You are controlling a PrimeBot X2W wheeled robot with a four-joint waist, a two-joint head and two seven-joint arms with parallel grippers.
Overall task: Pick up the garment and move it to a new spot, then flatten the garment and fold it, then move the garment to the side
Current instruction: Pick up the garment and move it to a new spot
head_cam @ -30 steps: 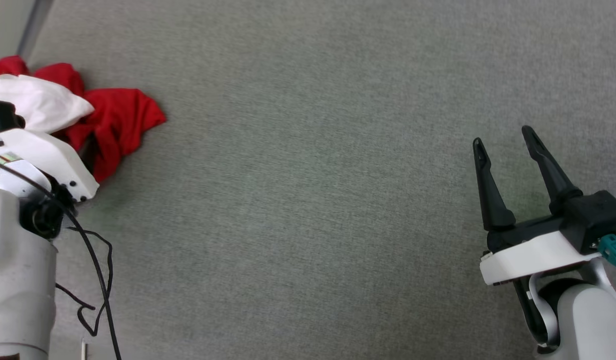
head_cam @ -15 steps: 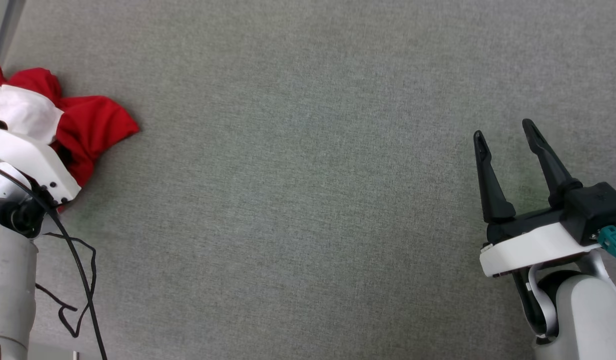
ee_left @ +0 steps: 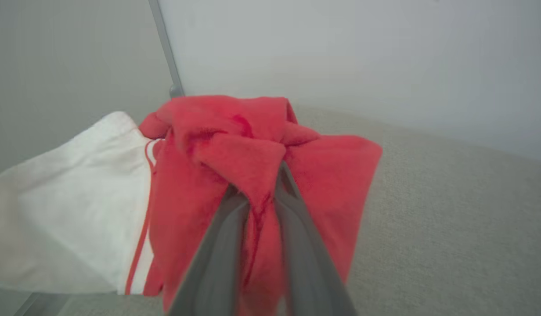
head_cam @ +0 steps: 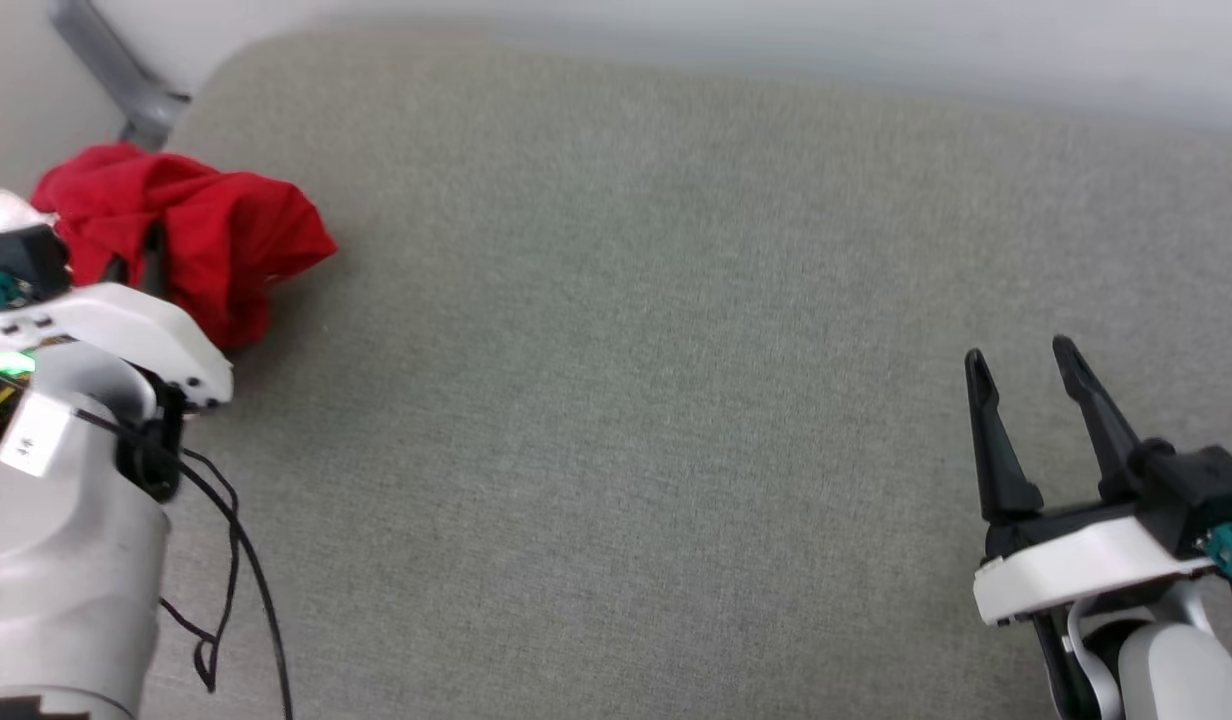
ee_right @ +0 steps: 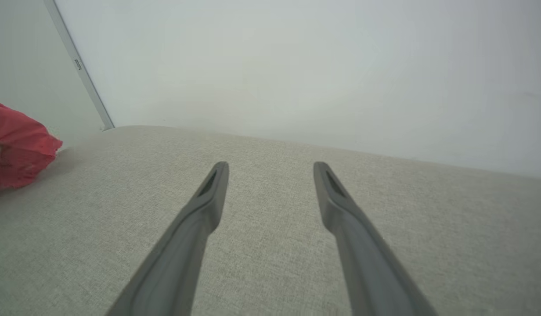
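This looks like a bare, lab-like test bay. A grey woven-fabric tabletop meets a plain pale wall at 12 o'clock, with a slim grey metal post at 11 o'clock.

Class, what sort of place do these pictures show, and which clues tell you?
Probably a plain indoor workroom: a wide grey cloth-covered surface, a bare pale wall behind it, and one red shirt.

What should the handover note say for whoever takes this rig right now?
Left claw: shut on a fold of the garment.
Right claw: open, empty, at the near right of the grey surface.
Garment: crumpled heap at the surface's far left corner, white sleeve trailing to one side.
Done: grasp made; not yet at a new spot.
Left: carry it to a new spot, flatten, fold, move aside.
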